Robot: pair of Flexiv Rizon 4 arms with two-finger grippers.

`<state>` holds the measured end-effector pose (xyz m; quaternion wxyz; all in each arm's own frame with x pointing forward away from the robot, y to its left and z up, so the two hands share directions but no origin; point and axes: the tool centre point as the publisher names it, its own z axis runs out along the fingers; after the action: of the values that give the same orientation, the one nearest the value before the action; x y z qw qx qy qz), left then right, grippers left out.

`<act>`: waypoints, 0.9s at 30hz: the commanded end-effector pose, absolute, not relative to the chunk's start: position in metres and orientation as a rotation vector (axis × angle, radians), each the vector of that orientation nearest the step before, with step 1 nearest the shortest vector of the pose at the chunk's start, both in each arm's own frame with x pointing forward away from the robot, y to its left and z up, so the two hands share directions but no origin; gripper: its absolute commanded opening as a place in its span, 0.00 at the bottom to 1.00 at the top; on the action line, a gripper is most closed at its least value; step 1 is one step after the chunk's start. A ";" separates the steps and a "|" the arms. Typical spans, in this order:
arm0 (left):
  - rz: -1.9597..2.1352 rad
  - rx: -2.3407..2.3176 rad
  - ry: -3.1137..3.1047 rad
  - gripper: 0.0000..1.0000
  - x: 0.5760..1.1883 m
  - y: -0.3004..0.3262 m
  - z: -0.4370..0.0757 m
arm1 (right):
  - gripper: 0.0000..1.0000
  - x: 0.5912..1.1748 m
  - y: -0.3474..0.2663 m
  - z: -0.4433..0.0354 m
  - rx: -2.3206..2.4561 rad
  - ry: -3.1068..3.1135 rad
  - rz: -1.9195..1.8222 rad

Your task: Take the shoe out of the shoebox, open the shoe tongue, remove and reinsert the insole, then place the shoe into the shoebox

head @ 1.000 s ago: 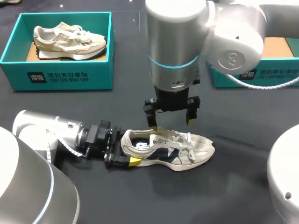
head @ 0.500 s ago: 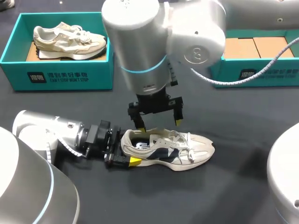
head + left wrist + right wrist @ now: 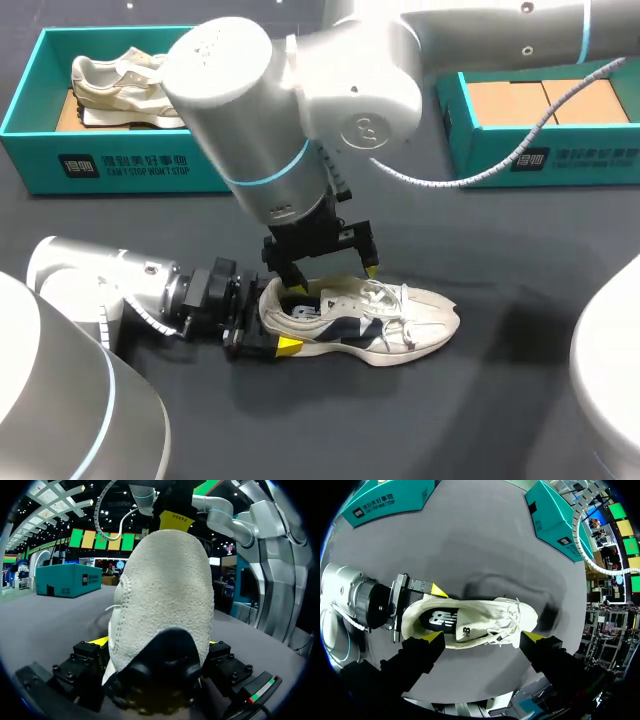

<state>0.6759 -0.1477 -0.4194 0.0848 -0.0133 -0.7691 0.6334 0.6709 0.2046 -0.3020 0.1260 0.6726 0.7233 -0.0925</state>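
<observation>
Where the right arm (image 3: pixel 270 130) crosses the head view: it covers the toe end of the second shoe (image 3: pixel 110 82) and the right end of the left shoebox (image 3: pixel 120 165).
Hidden: far finger of the left gripper (image 3: pixel 268 320), behind the heel in the head view. In the left wrist view the heel fills the picture, so the toe is out of sight.
Hard to tell: whether the right gripper (image 3: pixel 330 278) touches the shoe at all.
Shoe (image 3: pixel 400 325): on its sole on the table (image 3: pixel 500 410), nearer the robot than both boxes, toe toward the right side.
Left gripper state: clamped on the shoe's heel from both sides, lying low on the table.
Right gripper state: spread wide, holding nothing, just above the shoe. One finger is by the heel opening, the other over the laces.
Insole (image 3: pixel 440 617): dark, lying inside the shoe's opening.
Right shoebox (image 3: pixel 560 155): far right, brown cardboard (image 3: pixel 580 100) inside.
Left shoebox holds: the second shoe.
Count: two shoes, two boxes, two grippers.
</observation>
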 end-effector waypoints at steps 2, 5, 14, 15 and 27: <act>1.889 -0.040 -2.293 0.00 0.677 -0.148 -0.422 | 1.00 0.669 0.208 -0.314 1.927 2.061 -0.304; 1.889 -0.040 -2.293 0.00 0.677 -0.148 -0.422 | 1.00 0.670 0.206 -0.319 1.925 2.056 -0.291; 1.889 -0.040 -2.293 0.00 0.677 -0.148 -0.422 | 1.00 0.670 0.205 -0.333 1.897 2.048 -0.297; 1.889 -0.040 -2.293 0.00 0.677 -0.148 -0.422 | 1.00 0.670 0.205 -0.335 1.890 2.049 -0.292; 1.889 -0.040 -2.293 0.00 0.677 -0.148 -0.422 | 1.00 0.669 0.205 -0.358 1.823 2.090 -0.263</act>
<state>0.6759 -0.1477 -0.4194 0.0849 -0.0133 -0.7691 0.6334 0.6767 0.2033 -0.3531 0.1690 0.6382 0.7448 -0.0976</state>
